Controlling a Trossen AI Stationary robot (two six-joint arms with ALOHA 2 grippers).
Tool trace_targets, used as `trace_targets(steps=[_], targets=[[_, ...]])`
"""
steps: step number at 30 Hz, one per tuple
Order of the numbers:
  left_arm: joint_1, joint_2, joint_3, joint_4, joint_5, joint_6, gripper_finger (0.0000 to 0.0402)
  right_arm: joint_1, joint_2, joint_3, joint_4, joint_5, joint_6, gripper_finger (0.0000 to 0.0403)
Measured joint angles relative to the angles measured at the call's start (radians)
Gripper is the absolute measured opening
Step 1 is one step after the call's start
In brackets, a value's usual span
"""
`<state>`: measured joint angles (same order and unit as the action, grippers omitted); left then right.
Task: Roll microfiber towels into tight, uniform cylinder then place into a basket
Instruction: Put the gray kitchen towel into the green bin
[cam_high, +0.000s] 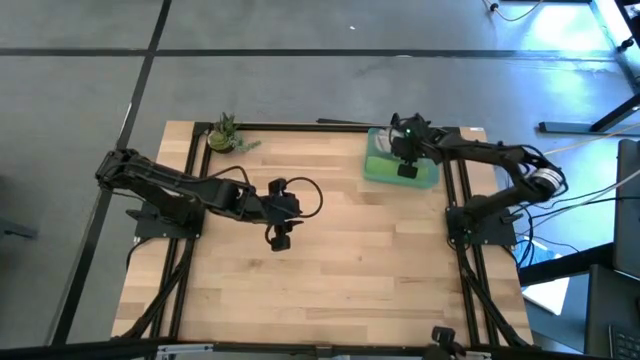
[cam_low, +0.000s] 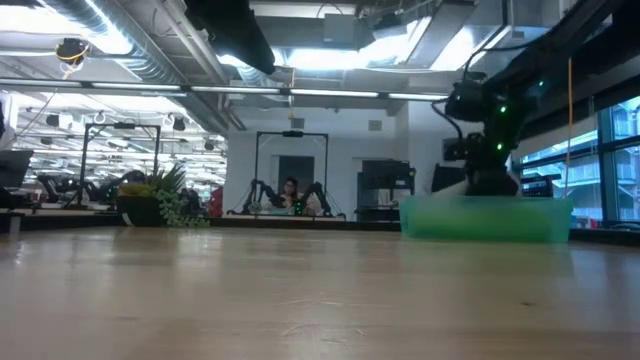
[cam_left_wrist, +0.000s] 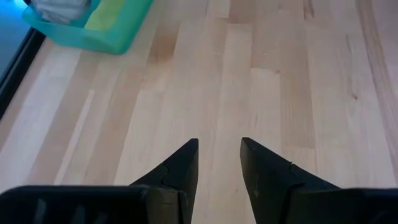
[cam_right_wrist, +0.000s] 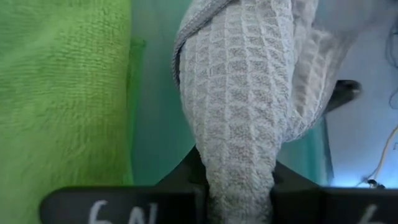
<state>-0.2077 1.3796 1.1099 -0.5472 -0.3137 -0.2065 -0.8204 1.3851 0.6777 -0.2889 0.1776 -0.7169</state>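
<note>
I've got the R gripper (cam_right_wrist: 239, 180) pinching the grey towel (cam_right_wrist: 249, 93) over the basket (cam_high: 375, 165), green towel (cam_right_wrist: 62, 87) inside; "6N" on its mount. L gripper (cam_left_wrist: 219, 163) idles mid-table, jaws narrowly apart, empty.

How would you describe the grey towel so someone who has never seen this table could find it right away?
Look to the far right corner of the wooden table, where the teal basket sits. The right gripper hangs over it, shut on the grey towel. Unlike the lime green towel lying beside it in the basket, it is pale grey with a waffle weave.
</note>
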Motion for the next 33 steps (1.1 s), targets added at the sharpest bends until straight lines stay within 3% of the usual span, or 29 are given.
trace_targets(steps=[15,33], targets=[[0.0,0.0,0.0,-0.002,0.0,0.0,0.0115,-0.028,0.18,0.002,0.062,-0.022,-0.05,0.0052],[0.0,0.0,0.0,-0.002,0.0,0.0,0.0115,-0.027,0.18,0.002,0.069,0.043,-0.079,0.0198]])
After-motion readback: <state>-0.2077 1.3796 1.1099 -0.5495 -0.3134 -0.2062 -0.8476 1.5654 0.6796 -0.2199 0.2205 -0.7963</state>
